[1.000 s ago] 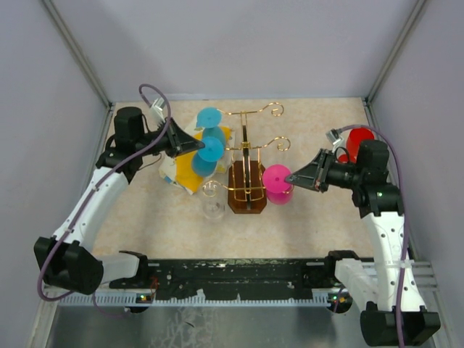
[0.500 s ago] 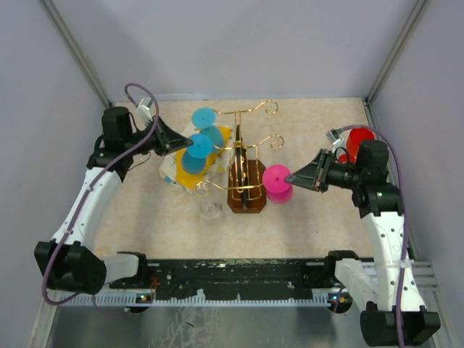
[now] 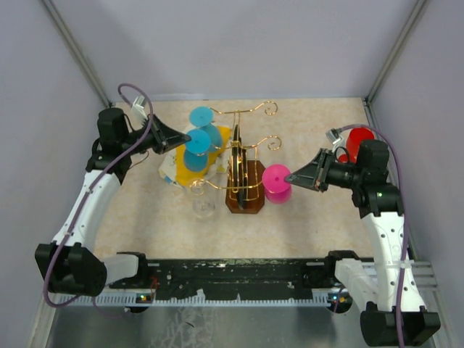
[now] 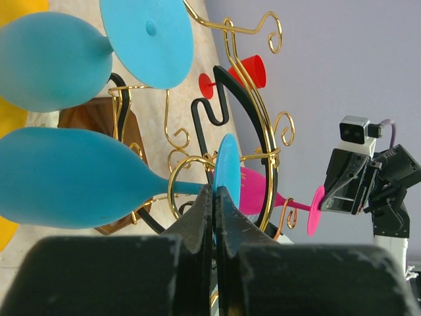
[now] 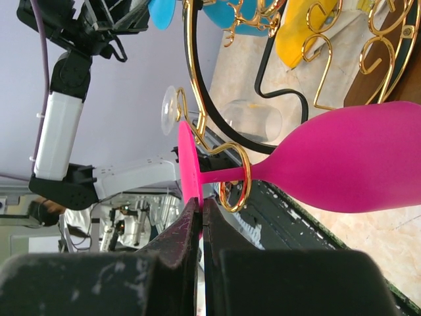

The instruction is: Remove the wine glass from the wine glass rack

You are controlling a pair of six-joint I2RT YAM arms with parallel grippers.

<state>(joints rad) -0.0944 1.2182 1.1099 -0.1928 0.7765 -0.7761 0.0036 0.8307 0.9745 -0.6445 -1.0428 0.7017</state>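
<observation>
The gold wire wine glass rack (image 3: 250, 148) stands mid-table on its dark wooden base (image 3: 245, 199). My left gripper (image 3: 187, 136) is shut on the foot (image 4: 227, 174) of a blue wine glass (image 4: 66, 178). That glass's stem runs through a gold loop (image 4: 176, 172) of the rack. A second blue glass (image 4: 52, 62) hangs behind it. My right gripper (image 3: 289, 177) is shut on the foot (image 5: 189, 161) of a pink wine glass (image 5: 348, 164). The pink glass's stem sits in a gold ring (image 5: 233, 176), and it also shows from above (image 3: 275, 183).
A yellow-and-white cloth (image 3: 181, 174) lies under the blue glasses. A clear glass (image 3: 203, 203) hangs on the rack's near-left arm. A red glass (image 3: 357, 138) stands at the right by my right arm. The walls are close on both sides.
My left arm has pulled back to the left with the blue glass. The rack's gold arms and the clear glass have shifted left with it. My right arm has not moved.
</observation>
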